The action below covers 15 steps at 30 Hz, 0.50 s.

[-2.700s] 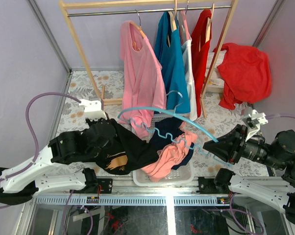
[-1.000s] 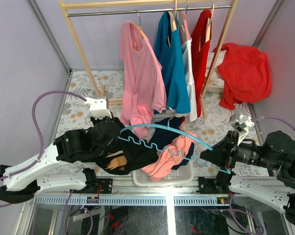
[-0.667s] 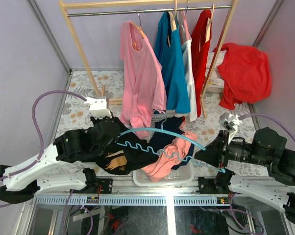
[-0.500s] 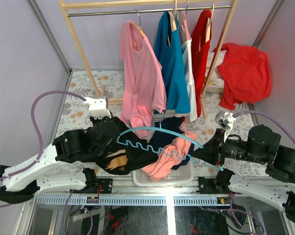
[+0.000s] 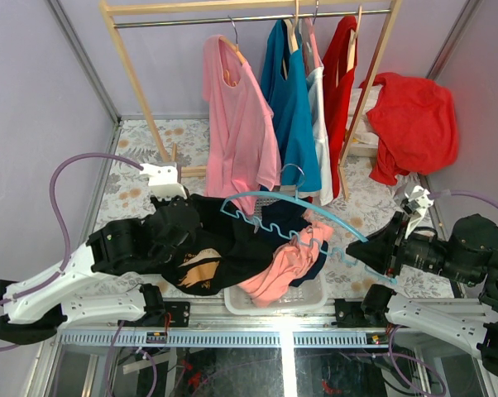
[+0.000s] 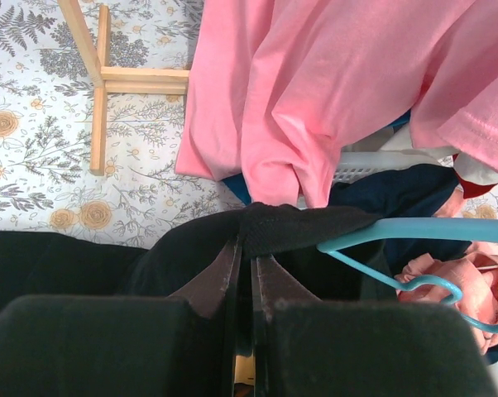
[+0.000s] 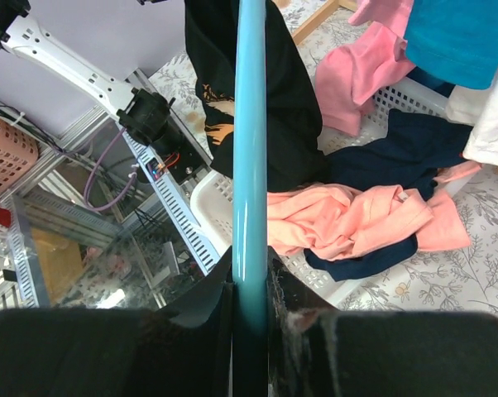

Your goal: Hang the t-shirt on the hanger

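Observation:
The black t-shirt [image 5: 224,248] with a tan print hangs from my left gripper [image 5: 185,217], which is shut on its ribbed collar edge [image 6: 299,227]. My right gripper [image 5: 378,256] is shut on one end of the light blue hanger [image 5: 315,208]. The hanger reaches left across the basket with its hook up. In the left wrist view the hanger's far corner [image 6: 332,246] lies against the collar just right of my left gripper [image 6: 249,252]; I cannot tell if it is inside the neck opening. In the right wrist view the hanger's bar [image 7: 250,124] runs straight up from my right gripper [image 7: 251,289], past the t-shirt [image 7: 278,99].
A white basket [image 5: 311,296] under the hanger holds a salmon garment [image 5: 286,265] and a navy one [image 7: 398,157]. Behind stands a wooden rack [image 5: 133,74] with a pink t-shirt [image 5: 237,116], teal and red clothes. A red garment [image 5: 414,124] is draped at the right.
The right arm pushed the hanger left toward the t-shirt, then drew back right. The hanger's far tip now sits further right, its hook higher, with the black fabric stretched after it.

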Motion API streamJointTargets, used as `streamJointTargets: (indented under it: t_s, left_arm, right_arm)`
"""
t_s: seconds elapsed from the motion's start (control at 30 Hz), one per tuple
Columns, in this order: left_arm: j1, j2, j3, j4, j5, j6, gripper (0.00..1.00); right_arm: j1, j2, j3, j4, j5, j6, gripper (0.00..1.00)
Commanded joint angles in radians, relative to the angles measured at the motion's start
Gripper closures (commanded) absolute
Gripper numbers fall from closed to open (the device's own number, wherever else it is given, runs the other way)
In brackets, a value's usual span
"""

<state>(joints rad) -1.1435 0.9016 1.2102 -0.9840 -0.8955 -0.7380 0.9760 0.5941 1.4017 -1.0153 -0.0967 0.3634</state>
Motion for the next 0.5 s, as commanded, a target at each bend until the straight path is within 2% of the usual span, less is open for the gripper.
streamJointTargets:
  t_s: [0.0,0.27,0.47]
  left_arm:
    - [0.004,0.003,0.029,0.067,-0.005,0.018,0.99]
    - [0.005,0.027,0.037,0.082,0.001,0.032,0.99]
    - [0.005,0.031,0.05,0.085,0.005,0.031,0.99]
  right_arm:
    - [-0.002,0.018,0.008,0.044,-0.01,-0.037,1.0]
    - [-0.002,-0.032,-0.102,0.142,-0.113,-0.016,1.0]
    - [-0.001,-0.04,-0.119,0.173,-0.166,-0.008,1.0]
